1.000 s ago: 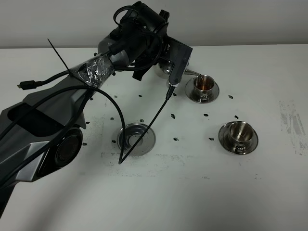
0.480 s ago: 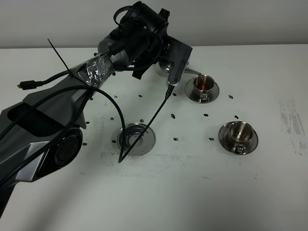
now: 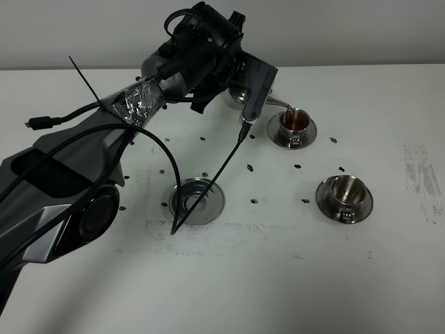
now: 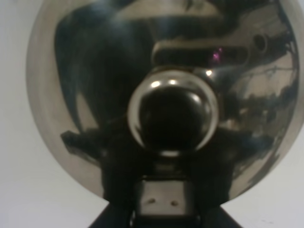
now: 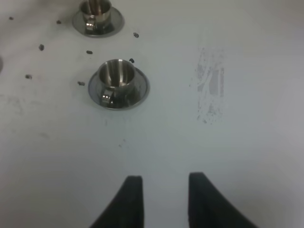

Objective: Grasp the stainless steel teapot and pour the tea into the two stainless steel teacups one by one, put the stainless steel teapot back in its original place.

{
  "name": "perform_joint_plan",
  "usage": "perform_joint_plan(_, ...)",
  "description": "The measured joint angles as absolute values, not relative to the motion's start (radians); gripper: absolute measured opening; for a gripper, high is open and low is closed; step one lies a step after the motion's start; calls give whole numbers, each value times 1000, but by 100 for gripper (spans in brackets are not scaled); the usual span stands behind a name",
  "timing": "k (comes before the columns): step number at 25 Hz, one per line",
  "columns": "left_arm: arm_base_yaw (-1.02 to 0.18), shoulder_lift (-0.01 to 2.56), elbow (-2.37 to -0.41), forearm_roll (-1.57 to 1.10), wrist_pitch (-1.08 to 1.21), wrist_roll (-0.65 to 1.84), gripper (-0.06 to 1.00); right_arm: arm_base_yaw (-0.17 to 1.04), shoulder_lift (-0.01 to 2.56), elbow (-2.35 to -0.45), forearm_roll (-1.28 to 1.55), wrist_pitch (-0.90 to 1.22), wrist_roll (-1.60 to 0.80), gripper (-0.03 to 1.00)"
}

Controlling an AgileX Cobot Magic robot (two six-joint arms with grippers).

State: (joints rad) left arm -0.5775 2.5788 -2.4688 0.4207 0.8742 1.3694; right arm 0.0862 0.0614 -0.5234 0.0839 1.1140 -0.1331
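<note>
My left gripper is shut on the stainless steel teapot and holds it tilted at the back of the table. Its thin spout reaches over the far teacup, which holds reddish-brown tea. The near teacup on its saucer is empty. The round steel coaster lies bare in the middle. The left wrist view is filled by the teapot's lid and knob. My right gripper is open and empty above bare table, short of the near teacup and the far teacup.
A black cable hangs from the left arm across the coaster. Small black marks dot the table around the coaster and cups. A scuffed patch lies at the right edge.
The teapot has tipped slightly further. A thin stream now runs from the spout into the far teacup, which looks redder and fuller. The right gripper has not moved.
</note>
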Motion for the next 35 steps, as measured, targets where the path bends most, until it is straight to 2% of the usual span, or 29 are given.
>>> perform_joint_plan(35, -588, 2579, -2469, 436, 865, 1402, 17, 86, 61, -523, 84, 1114, -133, 23)
